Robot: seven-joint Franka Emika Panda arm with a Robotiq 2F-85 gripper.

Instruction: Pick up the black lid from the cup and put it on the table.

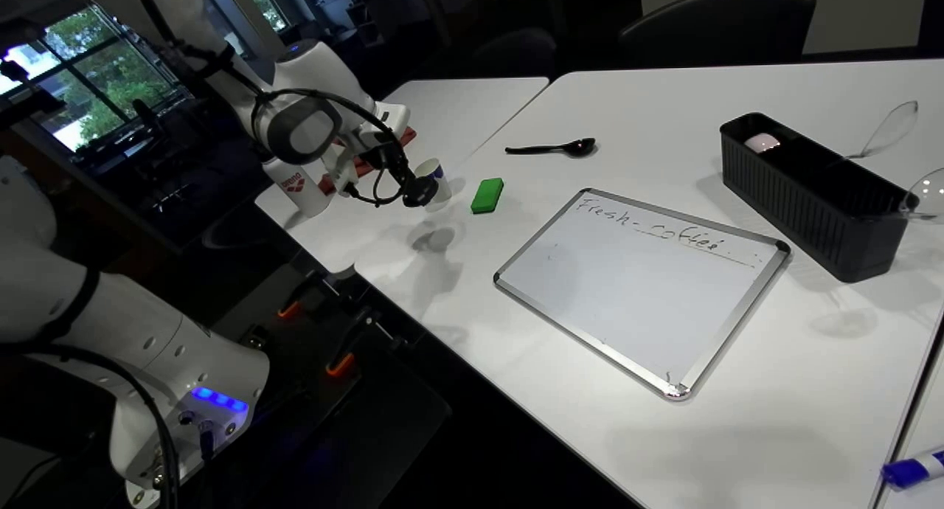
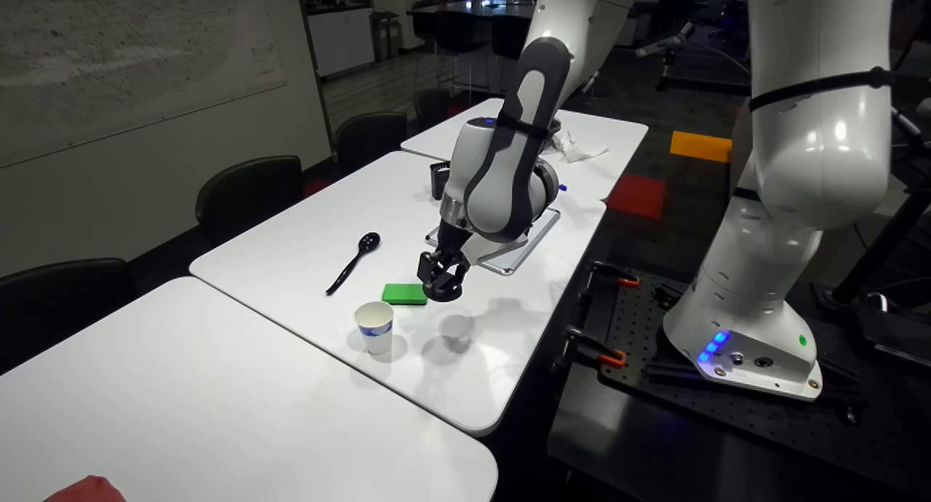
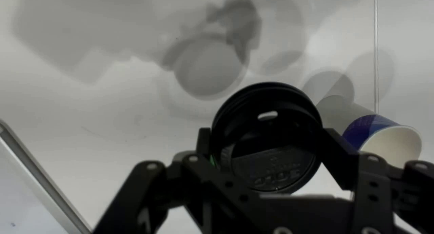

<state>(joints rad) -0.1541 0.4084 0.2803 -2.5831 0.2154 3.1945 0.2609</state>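
Note:
The black lid (image 2: 442, 292) is round with a small slot. It also shows in the wrist view (image 3: 274, 169) and in an exterior view (image 1: 420, 192). My gripper (image 3: 268, 142) has its two fingers on opposite sides of the lid's rim. It is shut on the lid and holds it above the white table (image 2: 291, 240), where shadows fall below. The cup (image 2: 375, 331) is white with a blue band and stands upright with its mouth uncovered. In the wrist view the cup (image 3: 390, 144) is to the right of the lid, apart from it.
A green block (image 1: 487, 195) lies near the cup. A black spoon (image 1: 553, 148) lies behind it. A framed whiteboard (image 1: 641, 288) with writing lies mid-table. A long black bin (image 1: 811, 206) stands beyond it. A white bottle (image 1: 296, 188) with red lettering is near the arm.

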